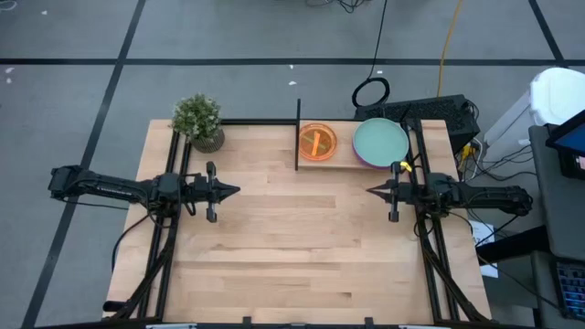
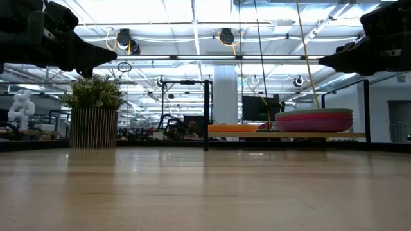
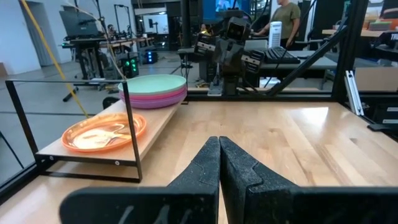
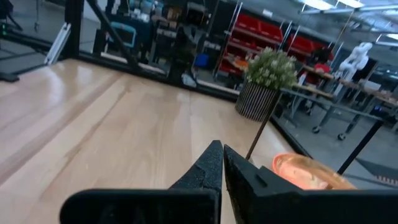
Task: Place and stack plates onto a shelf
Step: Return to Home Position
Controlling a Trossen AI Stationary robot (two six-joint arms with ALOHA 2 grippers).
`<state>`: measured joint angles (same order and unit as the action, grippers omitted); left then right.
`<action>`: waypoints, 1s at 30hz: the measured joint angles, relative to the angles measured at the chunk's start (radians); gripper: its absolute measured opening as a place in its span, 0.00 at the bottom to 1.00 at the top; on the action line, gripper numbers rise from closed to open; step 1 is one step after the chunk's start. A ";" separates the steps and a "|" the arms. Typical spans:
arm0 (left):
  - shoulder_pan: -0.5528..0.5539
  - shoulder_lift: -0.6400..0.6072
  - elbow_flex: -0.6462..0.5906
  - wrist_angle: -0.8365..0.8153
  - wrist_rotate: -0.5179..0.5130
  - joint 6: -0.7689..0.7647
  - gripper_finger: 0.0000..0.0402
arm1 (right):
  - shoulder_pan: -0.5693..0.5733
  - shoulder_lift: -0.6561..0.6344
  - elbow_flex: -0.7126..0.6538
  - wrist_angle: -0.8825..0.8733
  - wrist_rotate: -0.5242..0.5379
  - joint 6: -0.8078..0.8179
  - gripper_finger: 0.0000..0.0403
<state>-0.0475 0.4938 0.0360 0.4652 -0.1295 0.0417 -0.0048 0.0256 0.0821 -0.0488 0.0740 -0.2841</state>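
In the high view, the shelf [image 1: 343, 163] sits at the upper edge of the table [image 1: 292, 265], a little right of centre. On it the orange plate [image 1: 317, 142] lies just beside the black panel [image 1: 298, 135]. To its right is the pale teal plate [image 1: 380, 142], on top of pink and purple ones. A potted plant [image 1: 198, 121] stands at the upper left, with the panel between it and the plates. The left gripper [image 1: 235, 190] at middle left and the right gripper [image 1: 371, 190], just under the teal plate, both have their fingers pressed together and hold nothing.
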 joint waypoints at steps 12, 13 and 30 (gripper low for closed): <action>0.000 -0.037 0.000 -0.030 0.019 -0.025 0.00 | 0.000 -0.023 -0.027 -0.017 -0.001 0.005 0.00; 0.000 -0.046 0.000 -0.032 0.023 -0.025 0.00 | 0.000 -0.023 -0.027 -0.017 -0.001 0.007 0.00; 0.000 -0.304 0.000 -0.277 0.024 -0.025 0.00 | -0.003 -0.022 -0.068 0.073 -0.002 0.009 0.00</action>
<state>-0.0471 0.1897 0.0360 0.1886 -0.1051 0.0164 -0.0074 0.0032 0.0140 0.0243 0.0720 -0.2755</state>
